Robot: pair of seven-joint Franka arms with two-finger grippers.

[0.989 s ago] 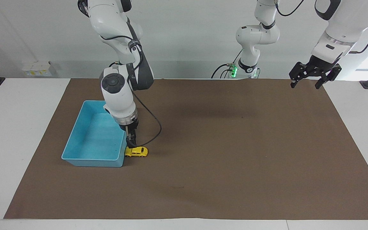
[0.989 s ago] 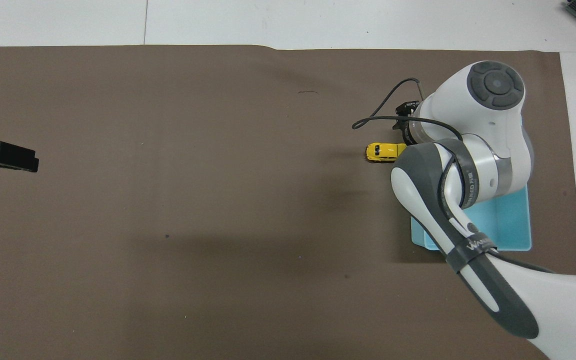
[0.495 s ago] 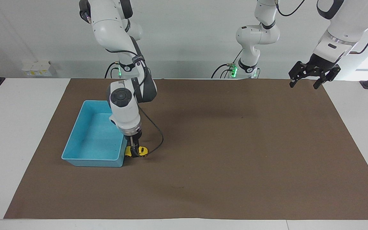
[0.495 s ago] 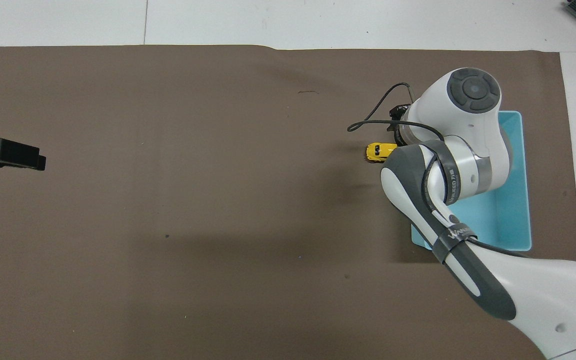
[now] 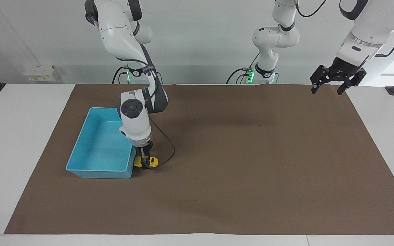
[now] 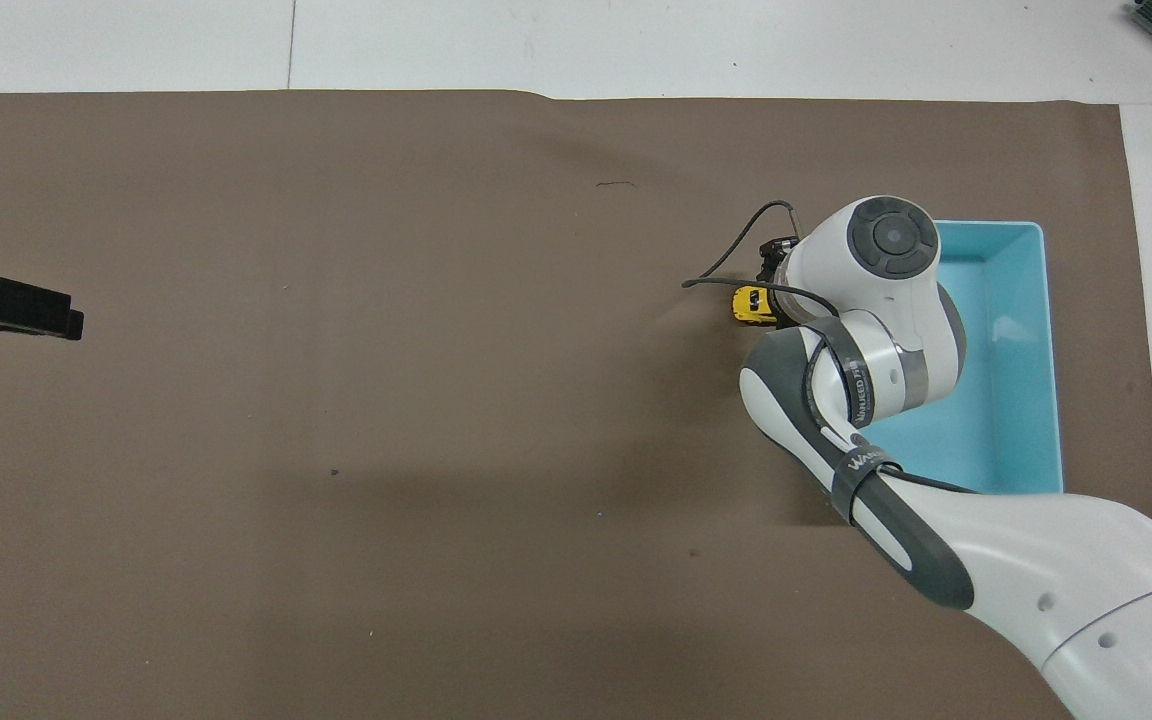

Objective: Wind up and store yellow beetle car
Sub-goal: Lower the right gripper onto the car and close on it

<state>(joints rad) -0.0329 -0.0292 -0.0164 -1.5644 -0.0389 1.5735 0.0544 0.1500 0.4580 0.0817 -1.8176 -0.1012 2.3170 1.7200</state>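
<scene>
Right now the right end effector [image 5: 145, 163] is down on the yellow beetle car [image 5: 152, 161], its fingers straddling the little body so that yellow shows on both sides of them in the facing view. Whether they have pinched shut on the car or merely bracket it, I cannot tell from where I stand. The car sits on the brown mat [image 5: 238, 171] that covers the tabletop, just beside the corner of the blue bin [image 5: 80, 153] that lies farther from the robots, on the side toward the left arm's end. In the overhead view only the nose of the car [image 6: 748, 303] peeks out from under the right arm's wrist.

That low, near-vertical reach looks chosen for grip across the narrow body, which I judge suits dragging the toy along the mat to wind its spring. The bin stands empty and close, so the storing step would need only a short lift over its wall.

Meanwhile the left end effector [image 5: 329, 85] waits, fingers spread and empty, raised over the mat's corner at its own end.
</scene>
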